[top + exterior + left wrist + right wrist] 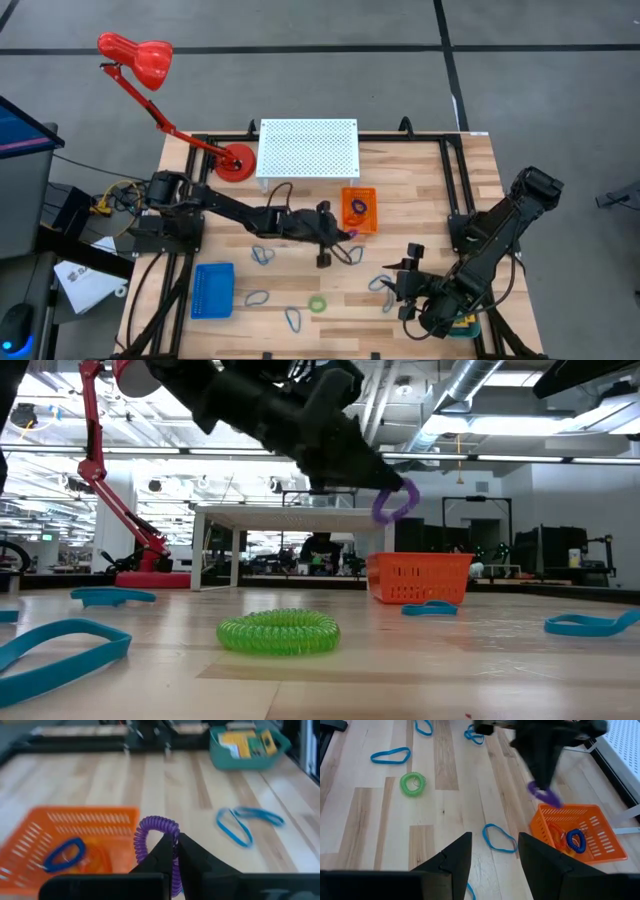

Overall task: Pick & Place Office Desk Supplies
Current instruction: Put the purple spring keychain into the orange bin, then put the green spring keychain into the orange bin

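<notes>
- The bench is pale wood and spreads under both my arms.
- A white perforated stand sits beyond my left claw, at the bench's far side, with a red desk lamp beside it.
- A blue tray lies on the near side of my left arm; a teal tray holding yellow boxes sits by my right arm.
- The orange tray is just beside my left claw; a blue ring lies inside it.
- My left claw hangs above the bench, pinched tight on a purple coiled ring right at the orange tray's edge.
- My right claw hovers with its fingers spread, gripping nothing, well apart from the left one.
- A green coiled ring lies on the bench, on the near side of my left claw.
- Thin blue loops are scattered around both claws.
</notes>
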You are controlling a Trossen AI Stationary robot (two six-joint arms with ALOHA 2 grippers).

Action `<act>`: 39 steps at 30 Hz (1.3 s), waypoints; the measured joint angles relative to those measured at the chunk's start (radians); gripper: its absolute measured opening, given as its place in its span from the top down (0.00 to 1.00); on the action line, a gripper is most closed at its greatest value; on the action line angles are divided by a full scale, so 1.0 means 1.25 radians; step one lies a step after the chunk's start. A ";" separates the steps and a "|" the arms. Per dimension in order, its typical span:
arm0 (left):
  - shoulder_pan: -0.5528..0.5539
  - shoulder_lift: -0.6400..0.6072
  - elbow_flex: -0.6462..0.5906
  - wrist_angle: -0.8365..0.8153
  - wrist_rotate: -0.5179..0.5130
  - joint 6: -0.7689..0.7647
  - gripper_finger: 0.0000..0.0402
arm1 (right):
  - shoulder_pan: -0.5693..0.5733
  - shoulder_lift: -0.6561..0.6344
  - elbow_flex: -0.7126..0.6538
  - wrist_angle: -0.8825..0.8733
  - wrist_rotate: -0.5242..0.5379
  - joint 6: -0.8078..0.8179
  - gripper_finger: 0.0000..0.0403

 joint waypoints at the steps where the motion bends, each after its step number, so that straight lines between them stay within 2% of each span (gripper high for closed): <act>1: 0.009 0.000 0.000 0.015 0.000 0.000 0.99 | 0.000 0.000 0.000 0.000 0.000 0.000 0.61; 7: 0.064 0.001 0.000 0.104 -0.001 -0.023 0.99 | 0.000 0.000 0.000 0.000 0.008 0.000 0.61; 18: 0.139 0.024 0.001 0.121 0.098 -0.112 0.99 | -0.008 0.000 0.000 -0.002 0.009 -0.008 0.61; 22: 0.145 0.032 0.001 0.124 0.098 -0.135 0.98 | -0.013 0.000 0.000 -0.006 0.009 -0.009 0.61; 27: 0.145 0.032 0.002 0.150 0.090 -0.148 0.89 | -0.016 0.000 0.000 -0.007 0.009 -0.009 0.61; 35: 0.145 0.031 0.002 0.188 0.087 -0.149 0.67 | -0.015 0.000 0.000 -0.008 0.009 -0.009 0.61; 39: 0.145 0.031 0.002 0.185 0.094 -0.132 0.59 | -0.015 0.000 0.000 -0.009 0.009 -0.008 0.61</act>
